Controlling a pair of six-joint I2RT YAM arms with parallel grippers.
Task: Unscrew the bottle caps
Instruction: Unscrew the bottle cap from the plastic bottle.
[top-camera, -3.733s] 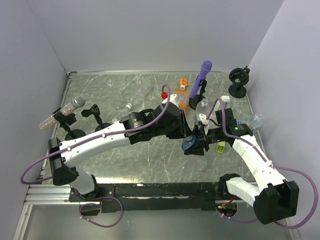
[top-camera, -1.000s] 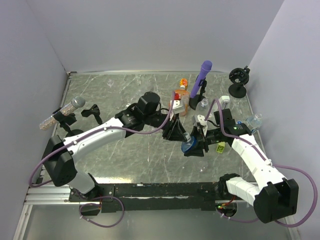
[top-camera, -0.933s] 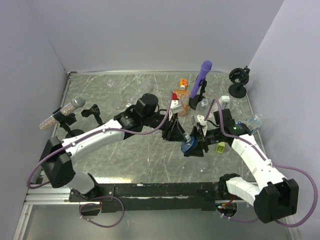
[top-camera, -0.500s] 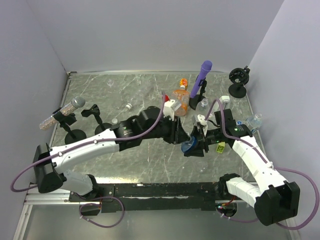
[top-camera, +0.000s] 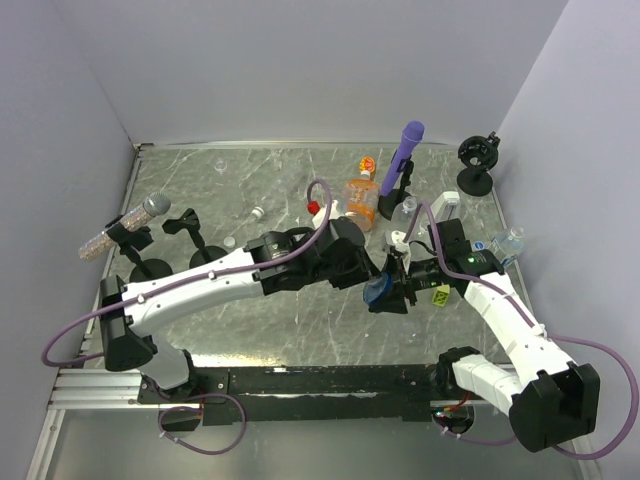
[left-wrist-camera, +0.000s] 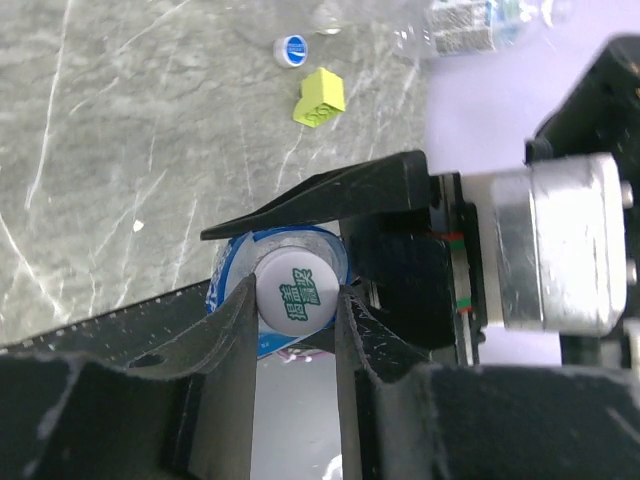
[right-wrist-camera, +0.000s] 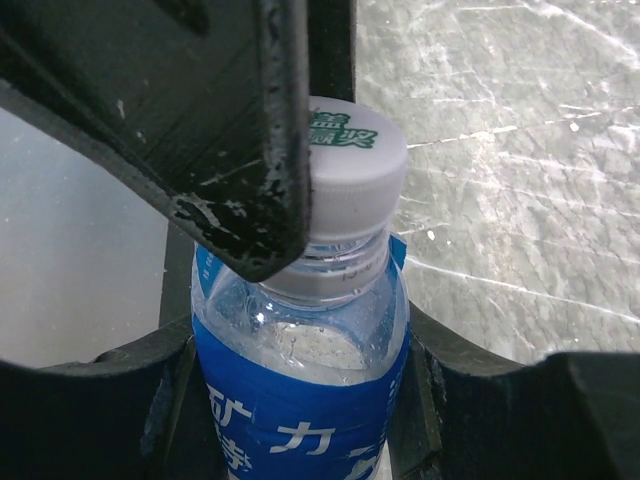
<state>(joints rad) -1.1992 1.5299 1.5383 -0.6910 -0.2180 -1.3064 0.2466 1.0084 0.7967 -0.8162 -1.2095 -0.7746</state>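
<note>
Left wrist view is showing the left end effector (left-wrist-camera: 296, 300) pinching the white cap (left-wrist-camera: 297, 285), while the right end effector (right-wrist-camera: 300, 425) is clamping the blue-label bottle (right-wrist-camera: 300, 370) over the bench (left-wrist-camera: 120, 150) (right of centre). If that grip is slipping, bottle and cap risk spinning together.
</note>
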